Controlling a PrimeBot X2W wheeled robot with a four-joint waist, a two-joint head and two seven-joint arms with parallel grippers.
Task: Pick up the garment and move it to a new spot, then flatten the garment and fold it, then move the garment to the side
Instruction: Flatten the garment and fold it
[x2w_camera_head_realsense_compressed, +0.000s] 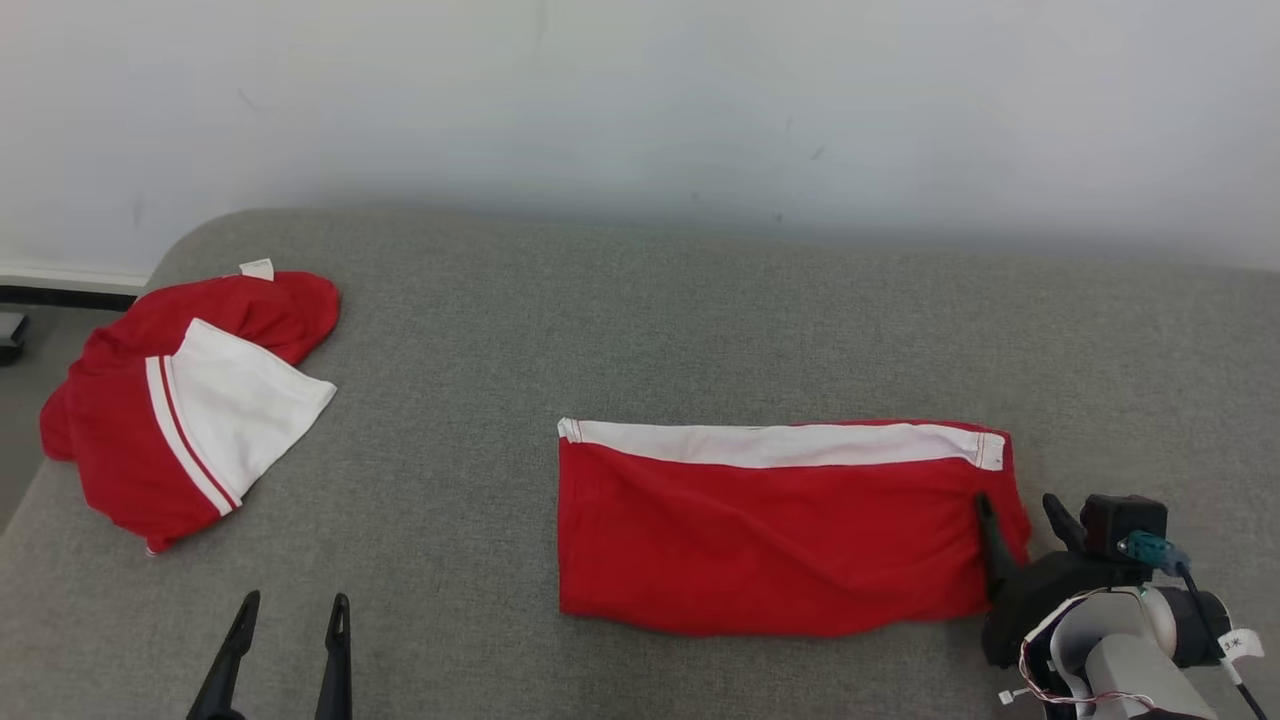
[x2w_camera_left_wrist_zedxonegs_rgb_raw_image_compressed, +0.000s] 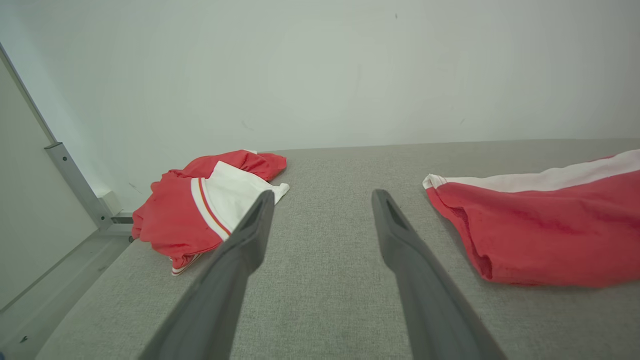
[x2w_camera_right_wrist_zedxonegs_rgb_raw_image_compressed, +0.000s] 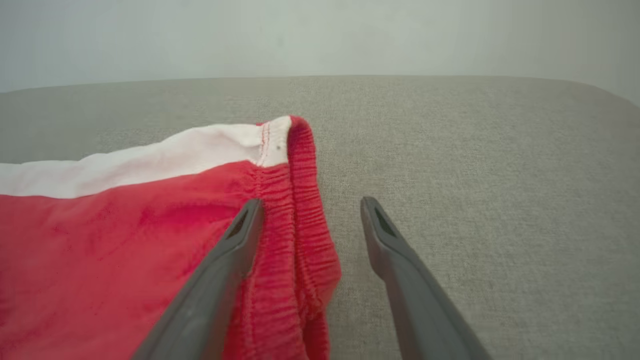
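Observation:
The garment (x2w_camera_head_realsense_compressed: 780, 540), red with a white band along its far edge, lies folded flat in a long rectangle on the grey padded surface (x2w_camera_head_realsense_compressed: 600, 300). My right gripper (x2w_camera_head_realsense_compressed: 1016, 500) is open at its right end. In the right wrist view the gripper (x2w_camera_right_wrist_zedxonegs_rgb_raw_image_compressed: 311, 201) straddles the elastic waistband (x2w_camera_right_wrist_zedxonegs_rgb_raw_image_compressed: 300, 210): one finger is over the red cloth (x2w_camera_right_wrist_zedxonegs_rgb_raw_image_compressed: 125, 240), the other over bare grey surface. Nothing is clamped. My left gripper (x2w_camera_head_realsense_compressed: 296, 600) stands open near the front edge, left of the garment (x2w_camera_left_wrist_zedxonegs_rgb_raw_image_compressed: 550, 230), with only grey surface between its fingers (x2w_camera_left_wrist_zedxonegs_rgb_raw_image_compressed: 324, 195).
A second red and white garment (x2w_camera_head_realsense_compressed: 190, 400) lies crumpled at the surface's far left corner, also seen ahead-left of the left gripper (x2w_camera_left_wrist_zedxonegs_rgb_raw_image_compressed: 200, 210). A pale wall (x2w_camera_head_realsense_compressed: 640, 100) runs behind the surface. The surface's rounded left edge drops to floor (x2w_camera_head_realsense_compressed: 20, 400).

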